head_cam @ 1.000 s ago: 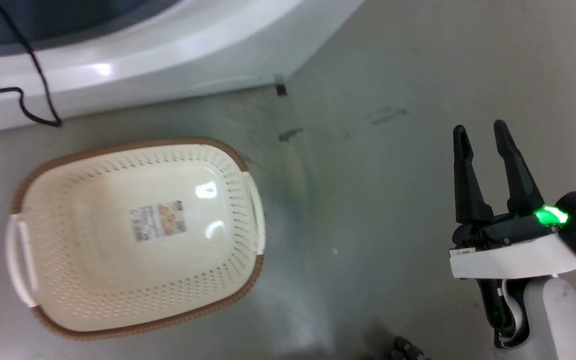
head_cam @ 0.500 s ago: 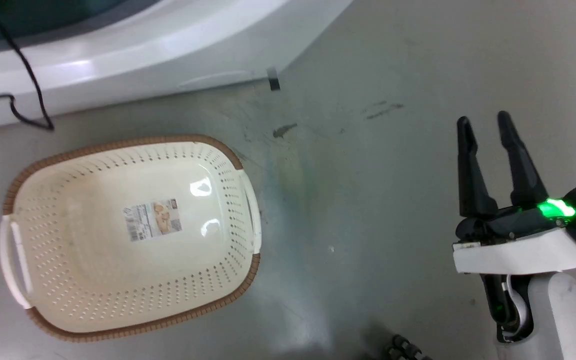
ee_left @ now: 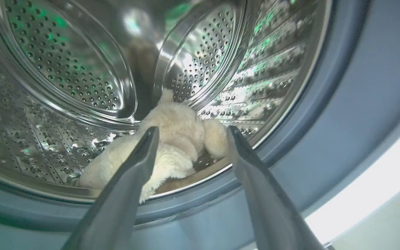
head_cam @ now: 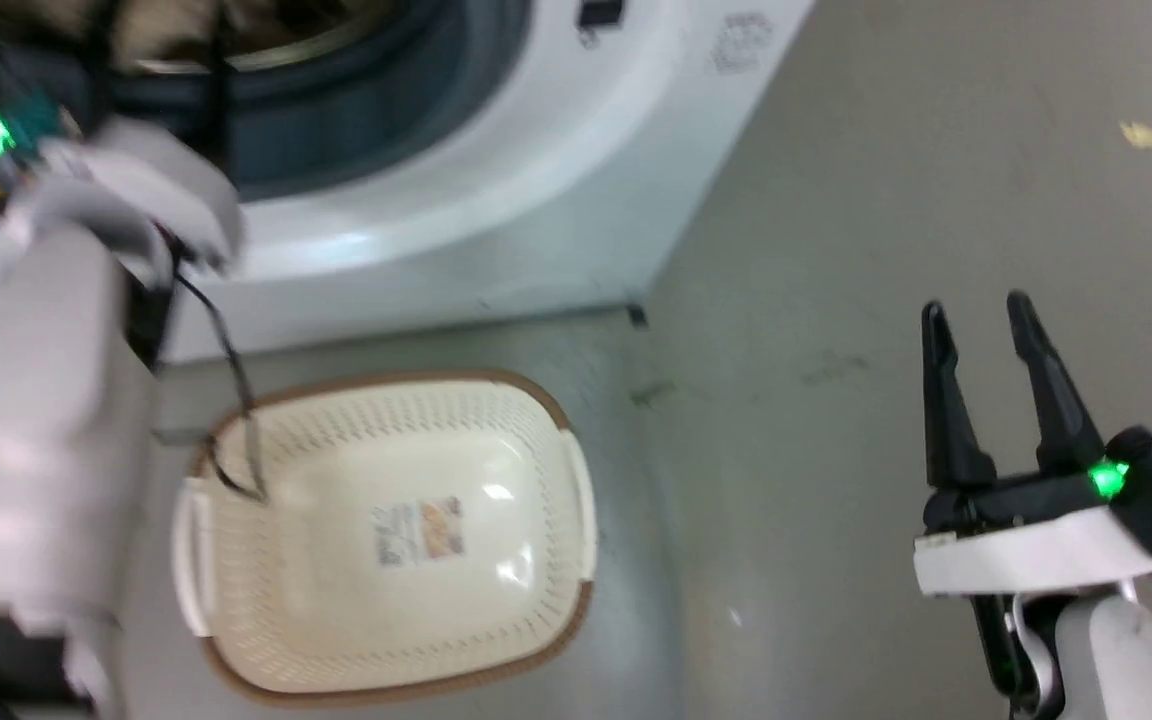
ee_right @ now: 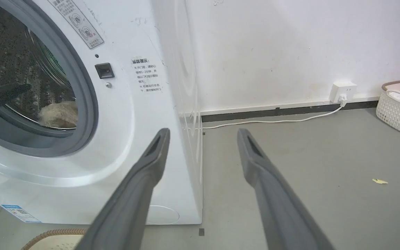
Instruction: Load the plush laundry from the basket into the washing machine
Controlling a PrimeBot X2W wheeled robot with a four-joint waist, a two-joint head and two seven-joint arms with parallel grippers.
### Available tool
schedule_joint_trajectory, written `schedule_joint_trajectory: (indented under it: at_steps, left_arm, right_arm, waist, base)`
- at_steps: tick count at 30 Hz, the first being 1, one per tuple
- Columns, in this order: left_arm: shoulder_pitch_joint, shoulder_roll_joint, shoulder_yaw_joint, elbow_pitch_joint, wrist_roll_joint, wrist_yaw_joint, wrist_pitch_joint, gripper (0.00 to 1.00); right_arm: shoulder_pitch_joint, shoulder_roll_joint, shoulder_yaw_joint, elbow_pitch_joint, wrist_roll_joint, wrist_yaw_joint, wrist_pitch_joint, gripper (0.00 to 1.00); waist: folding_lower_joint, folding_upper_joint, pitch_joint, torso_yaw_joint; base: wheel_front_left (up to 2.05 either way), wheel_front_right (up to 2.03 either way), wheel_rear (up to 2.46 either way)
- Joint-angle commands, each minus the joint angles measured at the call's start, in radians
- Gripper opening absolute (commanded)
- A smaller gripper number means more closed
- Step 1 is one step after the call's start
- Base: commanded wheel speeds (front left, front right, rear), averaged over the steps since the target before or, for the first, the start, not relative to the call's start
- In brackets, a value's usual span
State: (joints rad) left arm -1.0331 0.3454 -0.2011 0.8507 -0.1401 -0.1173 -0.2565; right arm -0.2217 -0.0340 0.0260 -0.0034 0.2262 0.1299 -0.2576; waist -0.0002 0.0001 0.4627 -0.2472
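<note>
1. Loading is looking finished: plush laundry (ee_left: 175, 139) is lying at six o'clock inside the washing machine (ee_left: 64, 62).
2. Left hand (ee_left: 189, 133) is hovering spread, gripping nothing.
3. Right hand (head_cam: 976, 305) is idling spread, unneeded.

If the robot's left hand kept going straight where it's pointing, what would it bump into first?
Probably the plush laundry. It lies straight ahead of the open left hand, inside the washing machine. How far away it is, is hard to tell.
</note>
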Motion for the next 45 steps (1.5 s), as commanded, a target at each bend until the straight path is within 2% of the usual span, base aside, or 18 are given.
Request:
schedule_joint_trajectory:
  at_steps: [1, 4, 10, 15, 21, 30, 36, 39, 40, 45]
  left_arm:
    - [0.062, -0.013, 0.01, -0.049, -0.015, 0.002, -0.005, 1.0]
    - [0.225, -0.054, 0.045, -0.174, -0.07, 0.006, -0.005, 1.0]
    - [0.526, -0.091, 0.103, -0.418, -0.106, 0.019, -0.005, 1.0]
    - [0.746, -0.129, 0.133, -0.584, -0.084, 0.044, -0.005, 1.0]
    - [0.964, -0.197, 0.147, -0.702, -0.053, 0.082, -0.005, 1.0]
    - [1.121, -0.237, 0.105, -0.756, 0.05, 0.115, -0.005, 1.0]
    - [1.134, -0.25, 0.099, -0.757, 0.053, 0.097, -0.005, 1.0]
    - [1.122, -0.25, 0.095, -0.758, 0.055, 0.075, -0.005, 1.0]
    - [1.129, -0.247, 0.094, -0.754, 0.051, 0.071, 0.0, 0.0]
    - [1.128, -0.248, 0.095, -0.754, 0.051, 0.072, 0.005, 0.0]
  right_arm:
    - [0.017, -0.002, -0.004, 0.004, -0.013, 0.001, -0.004, 1.0]
    - [0.048, -0.002, -0.014, 0.011, -0.035, 0.001, -0.004, 1.0]
    - [0.123, -0.002, -0.014, 0.036, -0.07, 0.001, -0.004, 1.0]
    - [0.183, -0.002, -0.02, 0.05, -0.076, 0.001, -0.004, 1.0]
    - [0.239, -0.002, -0.02, 0.069, -0.067, 0.001, -0.004, 1.0]
    - [0.29, -0.002, -0.035, 0.108, -0.076, 0.001, -0.004, 1.0]
    - [0.311, -0.002, -0.041, 0.124, -0.073, 0.001, -0.004, 1.0]
    - [0.313, -0.002, -0.038, 0.134, -0.075, 0.001, -0.004, 1.0]
    - [0.298, 0.0, -0.039, 0.133, -0.075, 0.0, 0.0, 0.0]
    - [0.296, 0.001, -0.039, 0.131, -0.078, 0.0, 0.004, 0.0]
  waist:
    - [0.0002, -0.0001, -0.11, 0.088]
    - [0.0002, -0.0001, -0.181, 0.135]
    - [0.0002, -0.0001, -0.311, 0.215]
    - [0.0002, -0.0001, -0.391, 0.267]
    - [0.0002, -0.0001, -0.451, 0.301]
    - [0.0002, -0.0001, -0.479, 0.314]
    - [0.0002, -0.0001, -0.483, 0.314]
    - [0.0002, -0.0001, -0.48, 0.312]
    - [0.0002, -0.0001, -0.48, 0.312]
    - [0.0004, -0.0001, -0.48, 0.311]
  base:
    - [0.0, 0.0, 0.0]
    - [0.0, 0.0, 0.0]
    - [0.0, 0.0, 0.0]
    - [0.0, 0.0, 0.0]
    - [0.0, 0.0, 0.0]
    - [0.0, 0.0, 0.0]
    - [0.0, 0.0, 0.0]
    - [0.0, 0.0, 0.0]
    - [0.0, 0.0, 0.0]
    - [0.0, 0.0, 0.0]
